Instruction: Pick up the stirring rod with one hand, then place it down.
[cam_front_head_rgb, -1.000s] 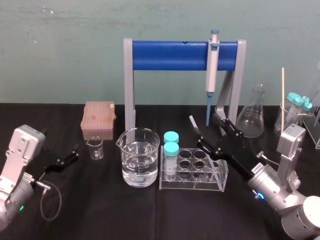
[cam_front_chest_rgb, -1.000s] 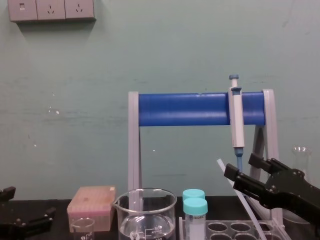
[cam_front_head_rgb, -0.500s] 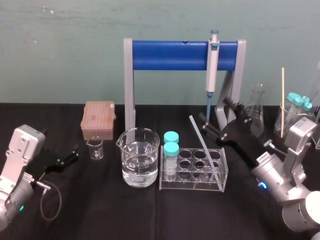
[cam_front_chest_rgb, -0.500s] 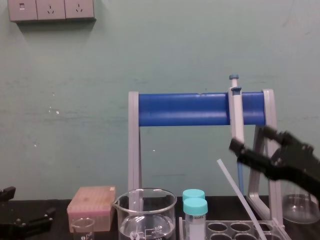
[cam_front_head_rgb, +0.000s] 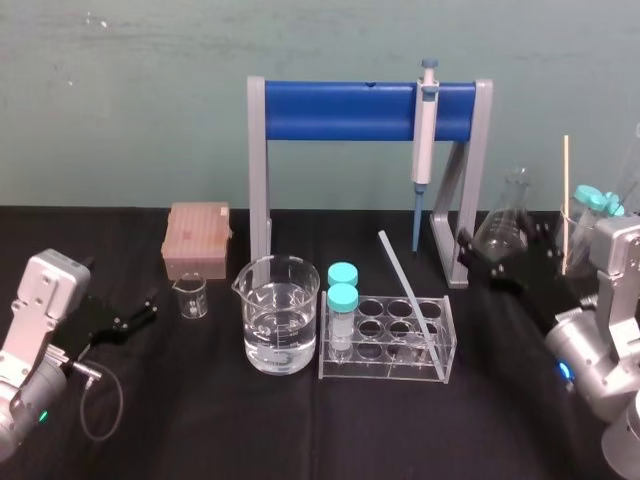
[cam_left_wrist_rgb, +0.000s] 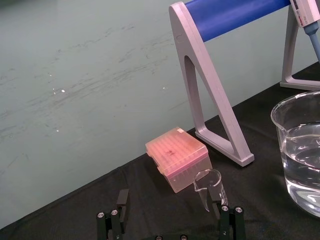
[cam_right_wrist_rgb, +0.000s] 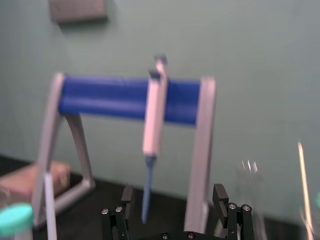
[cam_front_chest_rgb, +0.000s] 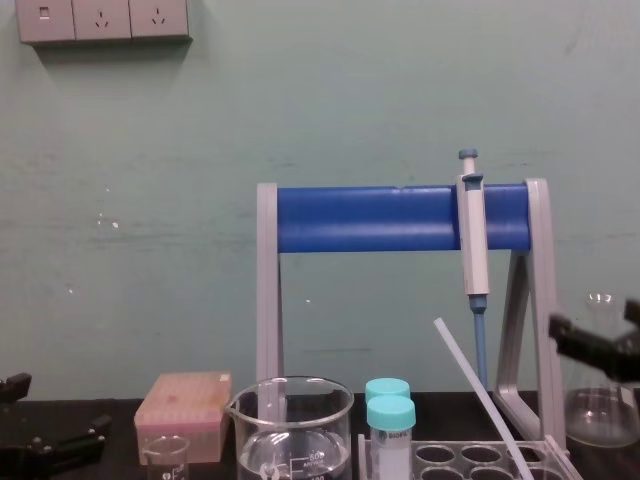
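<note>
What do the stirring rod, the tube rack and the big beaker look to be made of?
The stirring rod looks like glass: translucent whitish, thin and straight, though plastic is possible. The rack is clear and glossy, probably acrylic, going by its flat panels with bright edges. The beaker looks like clear glass, with a pour spout and sharp highlights.

black table (cam_front_head_rgb: 200, 420), beaker (cam_front_head_rgb: 281, 318), tube rack (cam_front_head_rgb: 384, 366), tip box (cam_front_head_rgb: 197, 241)

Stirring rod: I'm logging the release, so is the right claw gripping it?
No, the stirring rod leans in the tube rack, apart from the open right claw.
</note>
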